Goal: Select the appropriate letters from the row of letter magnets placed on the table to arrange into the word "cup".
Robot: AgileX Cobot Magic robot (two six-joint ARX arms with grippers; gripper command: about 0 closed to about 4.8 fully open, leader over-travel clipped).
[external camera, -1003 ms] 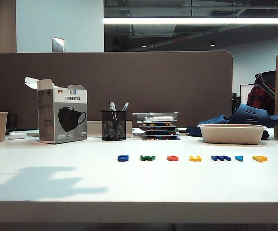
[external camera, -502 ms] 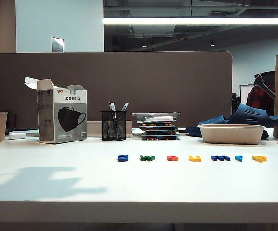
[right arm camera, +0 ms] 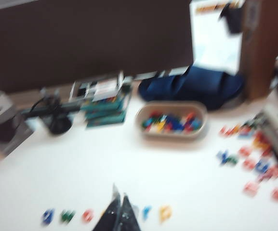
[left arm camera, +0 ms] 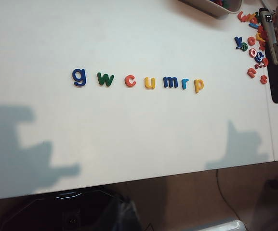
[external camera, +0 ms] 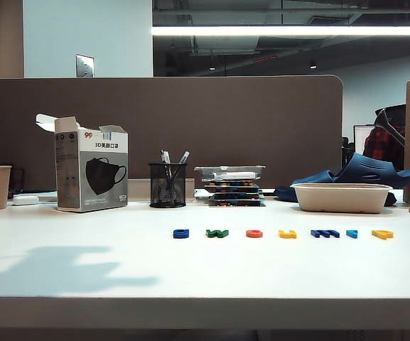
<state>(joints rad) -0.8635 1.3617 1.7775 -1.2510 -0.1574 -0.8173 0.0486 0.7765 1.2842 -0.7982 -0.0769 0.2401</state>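
Right gripper (right arm camera: 118, 211) hangs above the row of letter magnets (left arm camera: 137, 80), jaws pressed together, empty (left gripper also shut). Row lies mid-table (external camera: 84, 270), untouched. Next: part the jaws over the red-orange "c" (left arm camera: 130, 81).

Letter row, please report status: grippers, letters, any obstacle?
Right gripper shut, empty, above the row. Left gripper shut, empty. c, u, p untouched in line. Nothing blocking them.

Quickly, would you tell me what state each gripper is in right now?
Left gripper: shut, holding nothing.
Right gripper: shut, holding nothing, above the row of letter magnets.
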